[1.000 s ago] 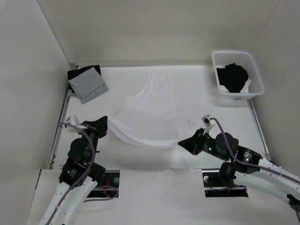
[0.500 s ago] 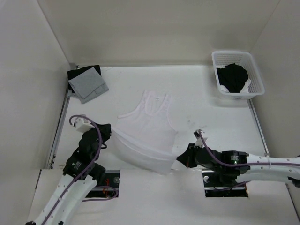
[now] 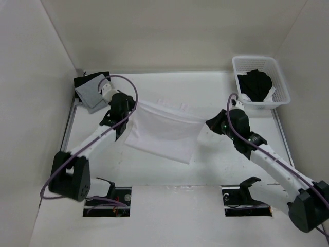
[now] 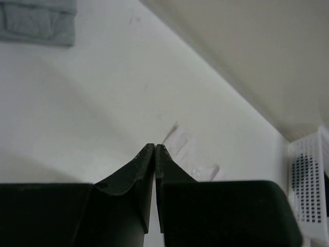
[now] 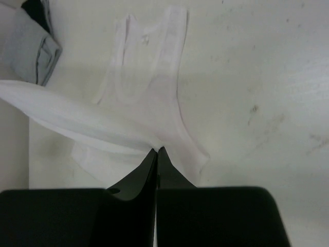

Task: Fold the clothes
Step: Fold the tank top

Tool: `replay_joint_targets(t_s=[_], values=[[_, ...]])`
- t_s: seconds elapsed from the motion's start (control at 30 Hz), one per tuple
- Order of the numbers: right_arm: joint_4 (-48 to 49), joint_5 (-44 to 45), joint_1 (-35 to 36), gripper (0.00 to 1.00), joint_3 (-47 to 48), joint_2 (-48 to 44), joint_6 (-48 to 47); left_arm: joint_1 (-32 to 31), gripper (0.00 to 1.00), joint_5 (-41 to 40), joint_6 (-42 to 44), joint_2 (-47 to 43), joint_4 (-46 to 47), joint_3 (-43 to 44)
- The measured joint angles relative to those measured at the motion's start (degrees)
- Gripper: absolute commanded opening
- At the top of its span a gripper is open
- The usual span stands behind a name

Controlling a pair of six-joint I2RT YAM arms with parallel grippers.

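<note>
Plain white garment point(image 3: 162, 131), taut, doubled over itself.

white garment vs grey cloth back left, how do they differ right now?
The white garment is stretched between the left gripper and right gripper, both shut on its edge; the grey cloth lies folded, held by neither. The white garment is far larger than the grey cloth. The white garment nearly blends into the table; the grey cloth stands out. Both are plain fabric.
</note>
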Motion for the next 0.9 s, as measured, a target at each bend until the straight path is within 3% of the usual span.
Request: replay_joint_targets(t_s=[0.1,0.17,0.23,0.3,0.4,0.47,0.57,0.6,0.7,0.73,0.8,0.9], values=[[4.72,-4.09,-5.38,0.01,3.56,8.28,-1.97,2.25,0.05,2.25,0.44,13.29,5.84,8.96],[7.32,-6.49,-8.26,0.05,6.93,15.21,-2.89,3.21,0.11,3.67,1.03,22.34,7.96,15.50],[9.57,-7.85,-10.58,0.18,10.88,22.62,-3.61,3.85,0.23,4.66,1.57,30.40,8.26,21.75],[11.89,-8.31,-12.07,0.38,14.64,29.88,-3.80,4.39,0.40,6.03,2.14,37.24,8.09,26.82],[14.75,-8.00,-13.25,0.52,17.73,37.62,-3.61,5.03,0.47,7.19,2.10,40.59,7.50,26.82],[15.15,-7.23,-12.59,0.55,17.07,38.71,-3.45,5.18,0.47,7.37,2.10,38.25,8.04,21.90],[17.86,-5.07,-7.91,0.58,11.26,34.82,-3.41,4.96,0.47,6.45,2.10,27.85,8.96,9.16],[18.47,-4.20,-5.38,0.54,8.22,32.13,-3.39,4.52,0.47,5.66,2.10,22.77,9.29,4.26],[19.28,-2.16,3.32,0.19,-0.68,22.82,-2.36,2.01,0.48,2.54,2.10,6.64,10.54,-9.09],[19.63,-1.79,6.43,0.15,-3.34,19.93,-1.55,1.03,0.49,1.57,2.12,1.92,10.47,-12.66],[19.87,-0.94,11.43,0.19,-7.58,15.91,0.50,-0.20,0.49,0.76,2.14,-4.72,9.31,-17.70],[19.54,0.94,17.81,0.45,-13.40,12.39,4.48,1.20,0.49,0.85,2.05,-10.29,4.90,-22.56]])
